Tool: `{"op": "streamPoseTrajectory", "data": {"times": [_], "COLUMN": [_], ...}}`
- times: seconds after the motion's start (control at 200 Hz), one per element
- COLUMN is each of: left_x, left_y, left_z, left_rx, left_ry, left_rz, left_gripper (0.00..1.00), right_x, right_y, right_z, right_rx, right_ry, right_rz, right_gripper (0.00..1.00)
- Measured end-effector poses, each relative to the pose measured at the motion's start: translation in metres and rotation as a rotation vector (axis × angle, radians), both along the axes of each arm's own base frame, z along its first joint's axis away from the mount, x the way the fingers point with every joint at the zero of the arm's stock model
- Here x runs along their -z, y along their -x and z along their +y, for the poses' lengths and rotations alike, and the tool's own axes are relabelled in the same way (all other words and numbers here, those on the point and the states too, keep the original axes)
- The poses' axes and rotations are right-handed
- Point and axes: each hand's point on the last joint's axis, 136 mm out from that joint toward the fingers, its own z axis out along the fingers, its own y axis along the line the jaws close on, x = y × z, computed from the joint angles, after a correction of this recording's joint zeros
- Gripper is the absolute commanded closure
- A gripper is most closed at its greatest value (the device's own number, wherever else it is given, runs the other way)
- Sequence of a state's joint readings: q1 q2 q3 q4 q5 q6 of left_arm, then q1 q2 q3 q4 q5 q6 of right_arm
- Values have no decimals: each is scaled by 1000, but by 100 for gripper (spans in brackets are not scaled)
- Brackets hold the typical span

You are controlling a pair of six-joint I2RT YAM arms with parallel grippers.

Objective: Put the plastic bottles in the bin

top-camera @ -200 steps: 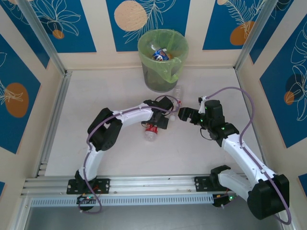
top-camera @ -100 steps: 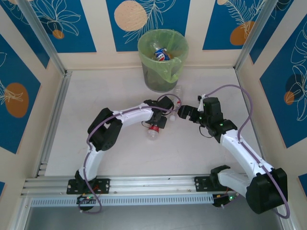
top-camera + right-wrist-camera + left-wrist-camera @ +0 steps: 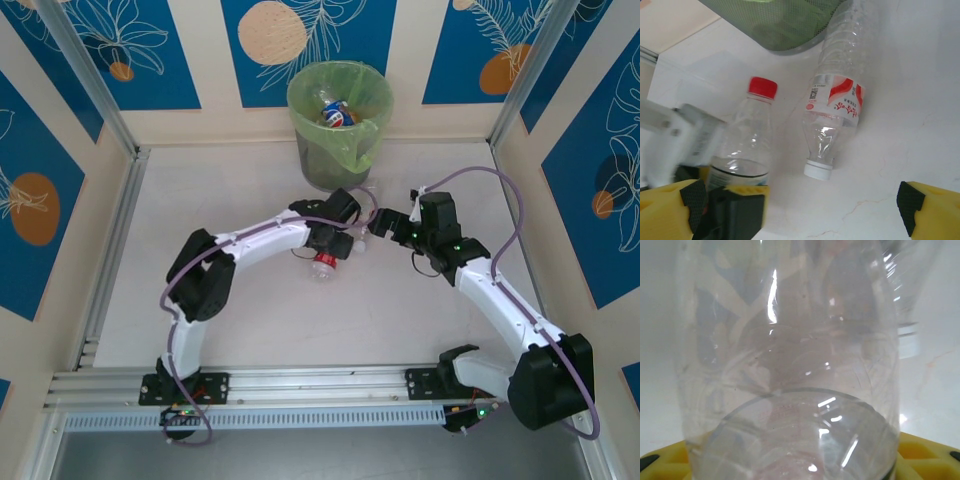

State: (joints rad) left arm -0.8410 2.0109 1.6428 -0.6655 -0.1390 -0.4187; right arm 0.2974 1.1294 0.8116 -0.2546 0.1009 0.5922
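Red-capped bottle (image 3: 742,145) sits clamped in left end effector (image 3: 800,462) near bin (image 3: 330,165).

The bin (image 3: 340,150) stands at the middle of the table's (image 3: 250,320) far edge, with bottles (image 3: 335,112) inside. Before its foot a lying bottle (image 3: 837,110) points its cap away from it. Left of that, the left gripper (image 3: 336,246) clasps another bottle (image 3: 747,137); the right gripper (image 3: 378,228) is right of both.

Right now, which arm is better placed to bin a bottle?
Left: the left pincer is shut on the red-capped bottle. The right pincer hangs open, empty, over the white-capped bottle by the bin.
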Motion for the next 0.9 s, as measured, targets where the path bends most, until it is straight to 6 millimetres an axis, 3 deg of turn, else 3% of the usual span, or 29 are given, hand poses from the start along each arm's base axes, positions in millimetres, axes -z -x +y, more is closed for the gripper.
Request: {"op": "streamPoseTrajectory", "data": {"times": [0.295, 0.545, 0.78, 0.9], "left_x": [-116, -168, -253, -285], "left_y": [-25, -61, -97, -112], "left_z": [2, 11, -4, -10], "left_rx": [-34, -59, -14, 7], "left_ry": [240, 403, 551, 586], "left_rz": [-228, -322, -515, -622], "left_gripper": [41, 41, 41, 40], "right_x": [-5, -18, -25, -28], "right_y": [-3, -2, 2, 4], "right_z": [1, 0, -2, -3], "right_rx": [18, 33, 48, 54], "right_ry": [-27, -58, -77, -83], "right_rz": [-10, -41, -58, -64], "right_gripper": [0, 0, 0, 0]}}
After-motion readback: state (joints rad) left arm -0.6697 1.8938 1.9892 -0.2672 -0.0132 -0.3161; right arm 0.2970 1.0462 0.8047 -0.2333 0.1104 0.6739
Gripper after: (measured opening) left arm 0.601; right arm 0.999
